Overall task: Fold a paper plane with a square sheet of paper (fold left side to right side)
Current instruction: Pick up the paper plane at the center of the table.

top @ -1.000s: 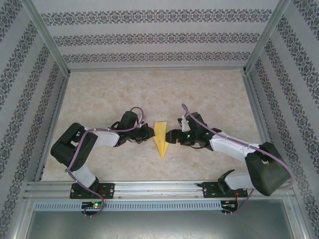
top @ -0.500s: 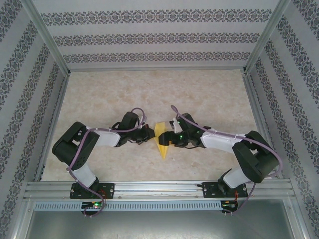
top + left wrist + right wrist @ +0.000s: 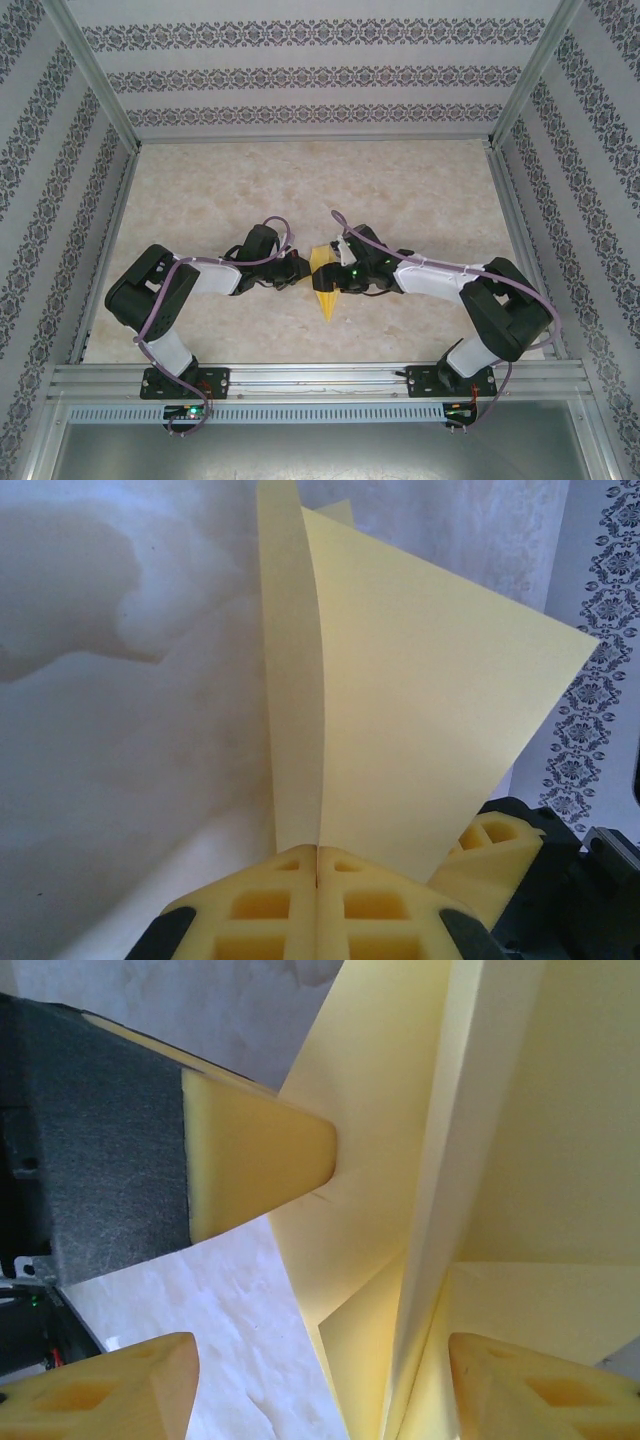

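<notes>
Both arms are bolted at the near edge of the surface [image 3: 420, 190] and bend inward, so their pincers meet around the middle of the surface, nearer the near edge than the far one. The paper plane [image 3: 325, 298] lies between them, a pale-yellow dart with its sharp tip towards the near edge and its wider end towards the far edge.

The left pincer [image 3: 303, 268] comes in from the left edge's side. In its wrist view the left pincer [image 3: 317, 858] has its two yellow pads pressed flat together on the plane's [image 3: 400, 710] centre crease, and the flaps rise from that grip.

The right pincer [image 3: 330, 280] reaches in from the right edge's side. In its own wrist view the right pincer [image 3: 322, 1352] stands wide apart with the folded layers of the plane [image 3: 400, 1110] in the gap. I cannot tell whether its pads touch the paper.

Beyond the pincers, bare marbled surface runs to the far edge.
</notes>
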Robot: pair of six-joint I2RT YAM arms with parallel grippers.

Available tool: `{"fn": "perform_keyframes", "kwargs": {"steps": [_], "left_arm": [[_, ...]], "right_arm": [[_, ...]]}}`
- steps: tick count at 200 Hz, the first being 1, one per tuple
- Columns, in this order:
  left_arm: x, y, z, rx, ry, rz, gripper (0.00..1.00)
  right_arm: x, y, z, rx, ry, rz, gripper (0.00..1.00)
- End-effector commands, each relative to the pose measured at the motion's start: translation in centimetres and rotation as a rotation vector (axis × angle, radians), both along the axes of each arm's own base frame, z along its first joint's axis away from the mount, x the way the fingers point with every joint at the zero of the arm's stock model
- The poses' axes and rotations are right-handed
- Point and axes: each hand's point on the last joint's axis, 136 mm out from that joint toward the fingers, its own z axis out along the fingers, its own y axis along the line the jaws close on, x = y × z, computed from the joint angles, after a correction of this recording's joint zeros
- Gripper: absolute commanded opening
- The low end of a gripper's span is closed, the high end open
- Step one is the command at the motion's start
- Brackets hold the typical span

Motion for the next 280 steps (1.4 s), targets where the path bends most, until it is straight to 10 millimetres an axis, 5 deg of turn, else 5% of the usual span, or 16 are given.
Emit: {"fn": "perform_keyframes", "kwargs": {"steps": [1, 51, 127, 280], "left_arm": [[0.1, -0.5, 0.4, -0.023, -0.023, -0.004, 0.01], [0.1, -0.5, 0.3, -0.023, -0.021, -0.006, 0.01], [-0.2, -0.4, -0.4, -0.021, -0.011, -0.001, 0.0], [-0.5, -0.7, -0.9, -0.021, -0.001, -0.003, 0.03]], "right_arm": [[0.0, -0.4, -1.1, -0.078, 0.008, -0.003, 0.64], [0.0, -0.8, -1.9, -0.162, 0.006, -0.005, 0.54], [-0.2, -1.5, -2.4, -0.233, 0.016, 0.0, 0.26], [-0.8, -0.6, -3.9, -0.259, 0.062, 0.004, 0.14]]}}
